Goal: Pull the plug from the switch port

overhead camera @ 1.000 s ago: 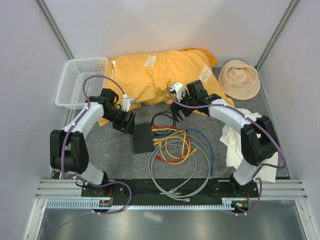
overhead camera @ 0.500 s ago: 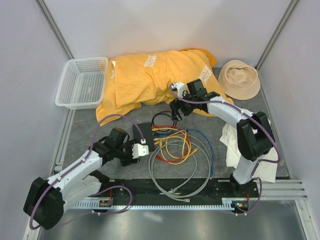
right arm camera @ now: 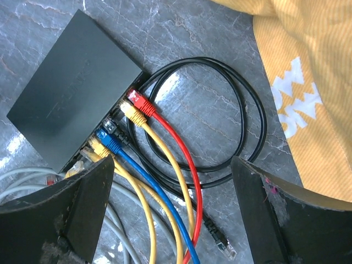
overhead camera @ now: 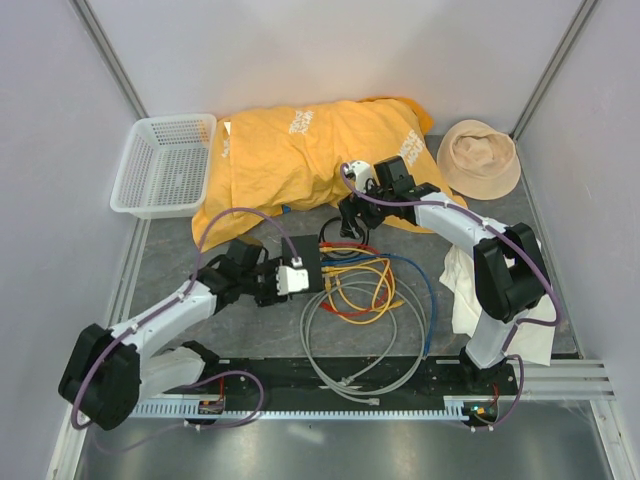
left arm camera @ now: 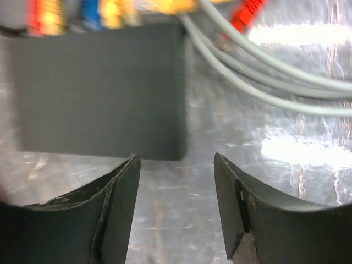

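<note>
Red plug (right arm camera: 138, 101) in switch (right arm camera: 71, 118), pointing left.

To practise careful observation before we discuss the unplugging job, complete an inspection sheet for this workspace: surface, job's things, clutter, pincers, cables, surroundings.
Surface: grey table, crowded.
Job's things: black switch; red plug, yellow plug and blue plug at its ports.
Clutter: yellow garment, beige hat, white cloth, white basket.
Pincers: left pincer open, at the switch's edge; right pincer open, above the plugs.
Cables: grey cable coiled beside the switch; black cable looped.
Surroundings: pale walls; metal rails and a shiny floor strip.
</note>
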